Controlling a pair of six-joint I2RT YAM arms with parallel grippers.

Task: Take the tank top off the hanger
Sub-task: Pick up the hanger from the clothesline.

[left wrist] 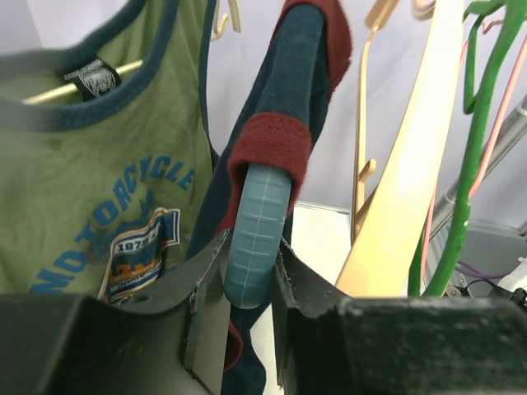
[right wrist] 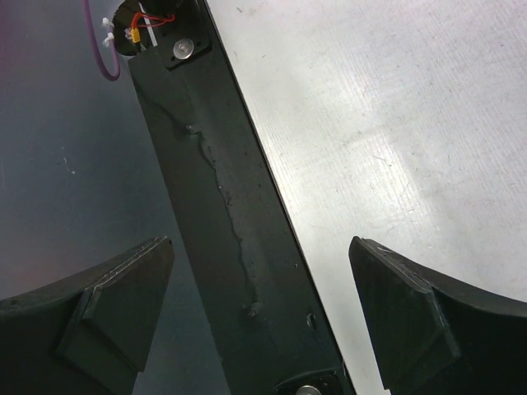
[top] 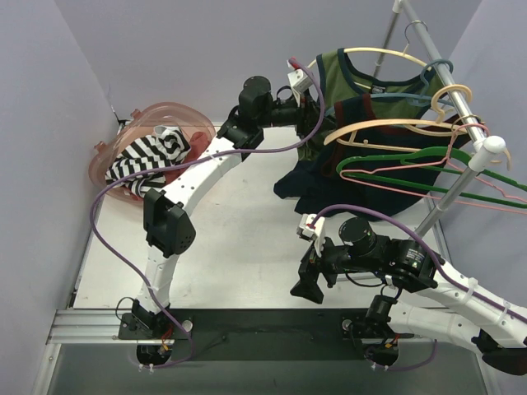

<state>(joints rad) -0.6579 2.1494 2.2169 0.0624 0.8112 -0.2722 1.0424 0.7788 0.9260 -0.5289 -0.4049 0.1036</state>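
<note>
A navy tank top (top: 329, 177) with dark red trim (left wrist: 276, 144) hangs on a blue-grey hanger (left wrist: 257, 230) on the rack. In the left wrist view the hanger's rounded end sticks out of the top's shoulder strap. My left gripper (left wrist: 251, 271) is up at that shoulder (top: 317, 107), and its jaws press both sides of the hanger's end. Behind it, a green tank top (left wrist: 90, 206) with a blue print hangs on a wooden hanger (top: 370, 53). My right gripper (top: 309, 288) hovers low over the table's near edge, open and holding nothing (right wrist: 259, 313).
A pink basket (top: 177, 109) holding a black-and-white striped garment (top: 148, 156) stands at the back left. The slanted metal rack pole (top: 449, 99) carries bare wooden (top: 387, 125), green (top: 412, 156) and pink (top: 395, 183) hangers on the right. A black base rail (right wrist: 222, 189) lies under my right gripper.
</note>
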